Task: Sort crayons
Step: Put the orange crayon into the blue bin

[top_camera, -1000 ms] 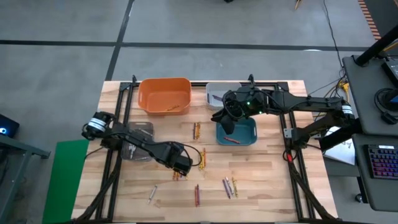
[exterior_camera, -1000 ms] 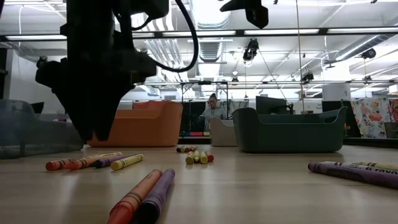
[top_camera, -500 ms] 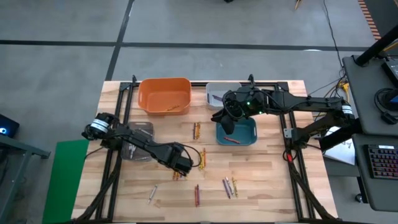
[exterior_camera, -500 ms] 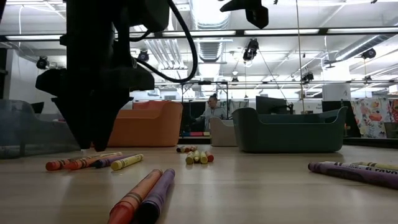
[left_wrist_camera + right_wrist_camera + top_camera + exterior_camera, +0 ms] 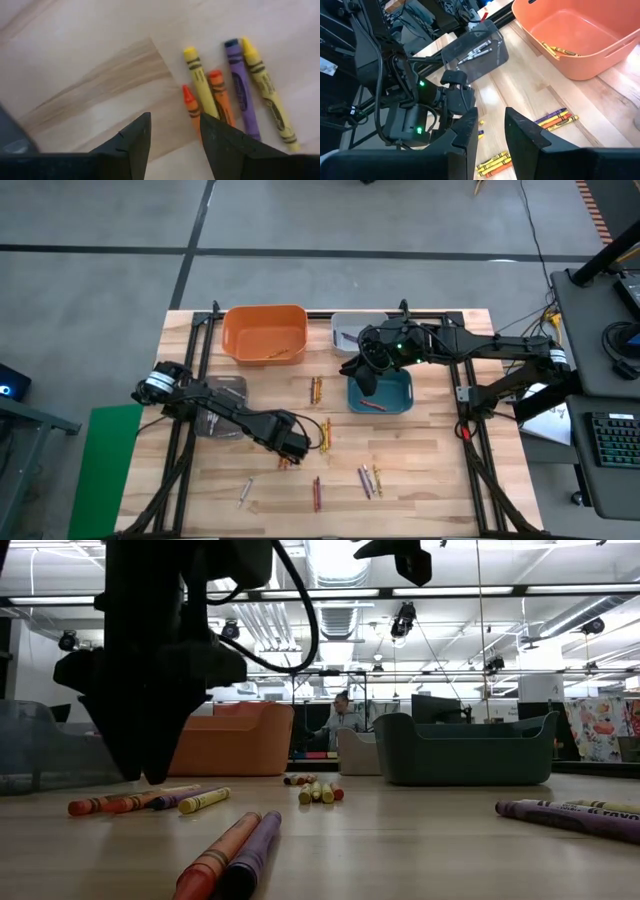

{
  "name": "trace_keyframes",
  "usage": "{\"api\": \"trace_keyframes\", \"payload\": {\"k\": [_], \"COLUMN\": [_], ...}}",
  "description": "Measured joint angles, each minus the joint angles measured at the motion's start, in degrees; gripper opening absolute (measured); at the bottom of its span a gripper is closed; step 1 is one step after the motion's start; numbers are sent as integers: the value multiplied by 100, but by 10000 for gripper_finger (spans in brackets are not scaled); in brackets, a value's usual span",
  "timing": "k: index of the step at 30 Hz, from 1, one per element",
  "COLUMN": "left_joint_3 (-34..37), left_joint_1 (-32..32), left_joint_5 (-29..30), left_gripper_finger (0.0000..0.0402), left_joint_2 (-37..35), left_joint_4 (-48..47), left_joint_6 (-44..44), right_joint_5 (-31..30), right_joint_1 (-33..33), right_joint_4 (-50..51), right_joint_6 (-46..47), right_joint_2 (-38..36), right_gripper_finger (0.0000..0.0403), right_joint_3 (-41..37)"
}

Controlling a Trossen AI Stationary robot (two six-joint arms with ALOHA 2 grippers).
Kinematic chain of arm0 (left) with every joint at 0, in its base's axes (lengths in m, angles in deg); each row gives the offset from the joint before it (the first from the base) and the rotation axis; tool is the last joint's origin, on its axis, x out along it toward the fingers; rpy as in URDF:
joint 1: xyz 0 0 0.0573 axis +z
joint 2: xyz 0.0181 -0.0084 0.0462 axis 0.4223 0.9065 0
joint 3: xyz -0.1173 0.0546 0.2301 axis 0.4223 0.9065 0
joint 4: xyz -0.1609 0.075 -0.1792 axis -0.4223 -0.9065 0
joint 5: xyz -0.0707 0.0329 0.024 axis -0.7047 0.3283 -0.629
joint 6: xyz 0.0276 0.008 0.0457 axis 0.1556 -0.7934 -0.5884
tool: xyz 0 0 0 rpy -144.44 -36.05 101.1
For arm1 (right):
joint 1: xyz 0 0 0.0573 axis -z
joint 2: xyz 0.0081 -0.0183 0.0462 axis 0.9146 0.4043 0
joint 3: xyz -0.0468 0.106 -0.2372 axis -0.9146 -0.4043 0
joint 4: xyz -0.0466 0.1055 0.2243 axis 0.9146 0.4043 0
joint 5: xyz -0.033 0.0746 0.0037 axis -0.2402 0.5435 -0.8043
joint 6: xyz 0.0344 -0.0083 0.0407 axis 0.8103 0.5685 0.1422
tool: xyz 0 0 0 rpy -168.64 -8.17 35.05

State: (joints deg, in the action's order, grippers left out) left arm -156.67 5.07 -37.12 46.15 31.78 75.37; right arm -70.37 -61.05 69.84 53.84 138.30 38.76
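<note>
left tool (image 5: 291, 448) low over the bench (image 5: 430, 480), fingers (image 5: 137, 142) part open with nothing between them. tips hang right over the near end of a loose group of 5 crayons (image 5: 225, 97): 1 red, 2 yellow, 1 orange, 1 purple, lying side by side, flat on the wood. the red and orange ones run under the tool's fingertip, contact not clear.

taking the orange bin (image 5: 264, 333) as landmark, near to far:
- bench's front edge, farthest from the orange bin: 1 grey/white crayon (image 5: 244, 491) alone, 1 red-orange/purple pair (image 5: 317, 493), and a purple/yellow cluster (image 5: 368, 479), count not resolvable from above.
- next: the 5 under the left tool, plus a small yellow/orange bunch (image 5: 325, 435) just beside it.
- closer to the orange bin: a bunch of about 4 (image 5: 316, 390) mid-bench.
- clear bin (image 5: 226, 395) sits in front of the orange bin, under the left arm, with grey sticks inside.
- blue bin (image 5: 384, 394) to the orange bin's right, 1 red crayon (image 5: 372, 406) in it.
- orange bin itself: 2 crayons visible on the floor (image 5: 560, 50), yellow/orange.
- grey bin (image 5: 347, 331) beside the orange bin at the back.

right tool (image 5: 366, 384) hangs above the blue bin's edge, fingers (image 5: 520, 132) a little apart, empty.

4 bins total.
</note>
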Motion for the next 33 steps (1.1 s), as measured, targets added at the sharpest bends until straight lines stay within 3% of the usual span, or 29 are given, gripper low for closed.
{"api": "trace_keyframes", "payload": {"k": [33], "left_joint_3": [191], "left_joint_1": [-105], "left_joint_5": [-212], "left_gripper_finger": [152], "left_joint_2": [-2], "left_joint_4": [110], "left_joint_6": [15], "right_joint_5": [-2], "right_joint_1": [0], "right_joint_4": [4], "right_joint_6": [-17], "right_joint_2": [0], "right_gripper_finger": [95], "right_joint_3": [-7]}}
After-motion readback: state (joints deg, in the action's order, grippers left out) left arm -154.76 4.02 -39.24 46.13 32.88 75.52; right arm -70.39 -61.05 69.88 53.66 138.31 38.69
